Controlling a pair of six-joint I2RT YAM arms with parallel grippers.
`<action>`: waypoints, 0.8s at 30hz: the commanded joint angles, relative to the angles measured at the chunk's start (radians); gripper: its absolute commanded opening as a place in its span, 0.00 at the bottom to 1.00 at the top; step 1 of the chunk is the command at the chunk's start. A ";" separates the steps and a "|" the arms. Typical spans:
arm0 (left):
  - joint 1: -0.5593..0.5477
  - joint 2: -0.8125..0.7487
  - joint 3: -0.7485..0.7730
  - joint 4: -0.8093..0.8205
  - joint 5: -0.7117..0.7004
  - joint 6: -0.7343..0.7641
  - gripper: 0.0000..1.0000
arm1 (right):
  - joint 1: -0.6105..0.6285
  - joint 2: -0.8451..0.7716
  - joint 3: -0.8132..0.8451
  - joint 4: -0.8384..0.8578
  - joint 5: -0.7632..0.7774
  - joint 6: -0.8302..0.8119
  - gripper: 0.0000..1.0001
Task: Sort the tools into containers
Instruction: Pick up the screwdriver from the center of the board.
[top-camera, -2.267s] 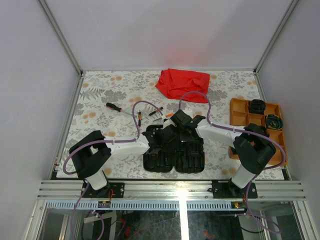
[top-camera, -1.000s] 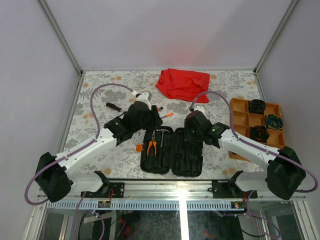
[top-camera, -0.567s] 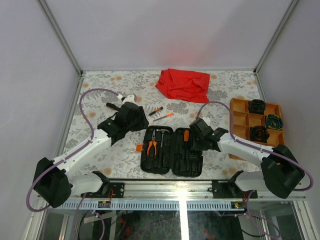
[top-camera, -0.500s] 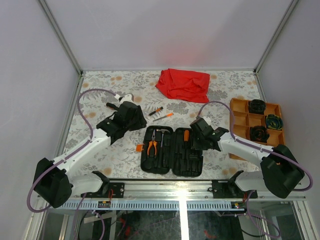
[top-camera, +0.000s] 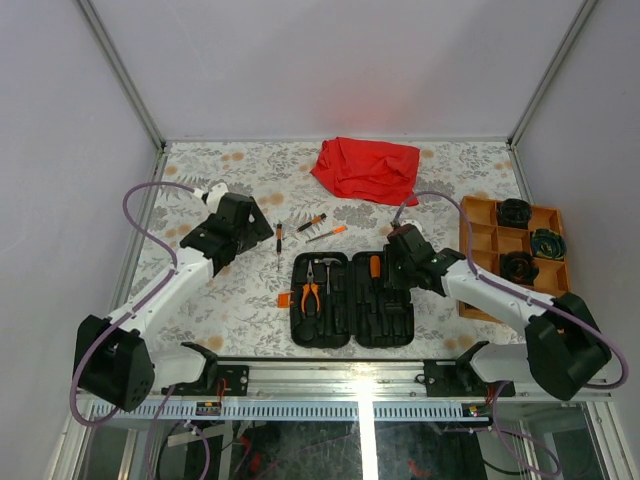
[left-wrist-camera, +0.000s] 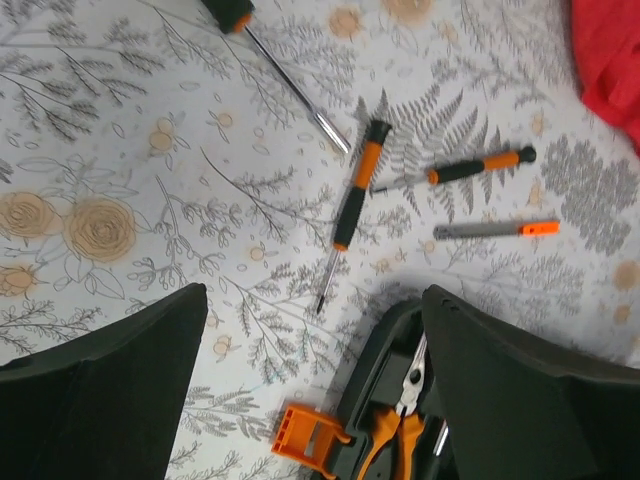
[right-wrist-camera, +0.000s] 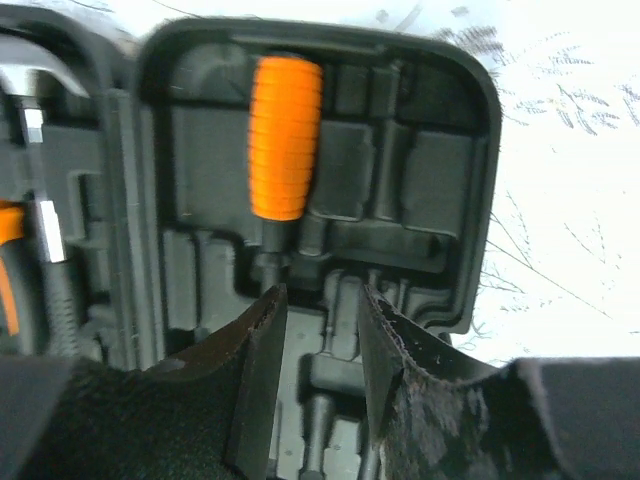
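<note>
Lying open, black case: set flat at the near middle of the floral table, both halves facing up. An orange latch is seen at its left edge.
Left half of case: pliers and a steel-headed hammer are seated in the moulded slots.
Right half of case: one orange-handled screwdriver is seated near the far edge.
Loose tools: laid on the table just beyond the case. A short screwdriver is pointed toward the case. A second screwdriver and a thin grey driver are placed to its right. A long-shafted screwdriver is seen farther left in the left wrist view.
Orange tray: placed at the table's right edge, well apart from the loose tools. Dark items are held in three compartments, too small to identify.
Left hand: held above the table by the loose tools, spread wide, with nothing between its sides.
Right hand: held over the case's right half. Its fingers are drawn close with a narrow gap left. Nothing appears to be gripped, though the tips are blurred.
Red cloth: bunched at the far edge.
</note>
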 joint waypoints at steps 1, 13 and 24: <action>0.035 0.008 0.060 -0.005 -0.090 -0.043 0.89 | -0.005 -0.131 -0.031 0.112 -0.105 -0.076 0.43; 0.120 0.040 0.051 0.068 -0.190 -0.130 1.00 | -0.005 -0.336 -0.091 0.117 -0.033 -0.027 0.59; 0.161 0.244 0.155 0.089 -0.152 -0.162 1.00 | -0.004 -0.387 -0.170 0.142 -0.103 0.052 0.59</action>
